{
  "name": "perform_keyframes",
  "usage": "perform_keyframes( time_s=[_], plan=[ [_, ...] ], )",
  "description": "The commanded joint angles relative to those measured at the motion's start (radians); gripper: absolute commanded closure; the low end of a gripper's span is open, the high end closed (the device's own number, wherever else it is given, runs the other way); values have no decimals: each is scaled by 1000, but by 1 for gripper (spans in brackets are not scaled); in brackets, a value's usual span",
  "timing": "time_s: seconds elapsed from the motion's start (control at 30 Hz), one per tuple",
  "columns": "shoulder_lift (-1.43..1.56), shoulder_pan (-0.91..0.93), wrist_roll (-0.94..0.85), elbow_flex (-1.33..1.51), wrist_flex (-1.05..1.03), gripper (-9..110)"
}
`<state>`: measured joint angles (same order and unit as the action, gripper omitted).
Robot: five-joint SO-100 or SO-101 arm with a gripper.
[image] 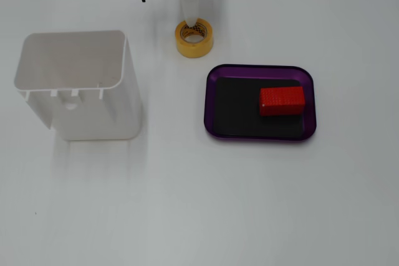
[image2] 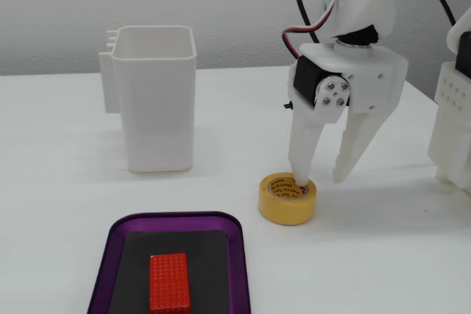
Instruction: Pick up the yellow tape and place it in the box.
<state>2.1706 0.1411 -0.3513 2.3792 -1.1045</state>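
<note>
The yellow tape (image: 194, 47) lies flat on the white table at the top middle, also in a fixed view (image2: 285, 207) at the right. My gripper (image2: 320, 178) is open and points down at a slant over it. One fingertip (image2: 300, 179) stands inside the roll's core and the other is outside its far wall, so the jaws straddle the ring. From above the gripper (image: 191, 19) comes in from the top edge. The box (image: 213, 101) is the purple tray with a black floor, apart from the tape, also seen in a fixed view (image2: 176, 217).
A red block (image: 282, 100) lies inside the tray, also in a fixed view (image2: 170, 282). A tall white open-topped container (image: 78, 85) stands at the left, also in a fixed view (image2: 156, 104). A white arm base (image2: 452, 130) stands at the right edge.
</note>
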Motion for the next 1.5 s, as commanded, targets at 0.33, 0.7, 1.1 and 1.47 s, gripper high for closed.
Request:
perform_keyframes(
  time_s=[0.33, 0.7, 1.1, 1.47],
  plan=[
    [25, 5, 8, 107, 173, 102],
    [21, -46, 46, -371, -34, 102],
    [-359, -245, 124, -609, -31, 102],
    [-597, -238, 137, -707, 67, 102]
  ],
)
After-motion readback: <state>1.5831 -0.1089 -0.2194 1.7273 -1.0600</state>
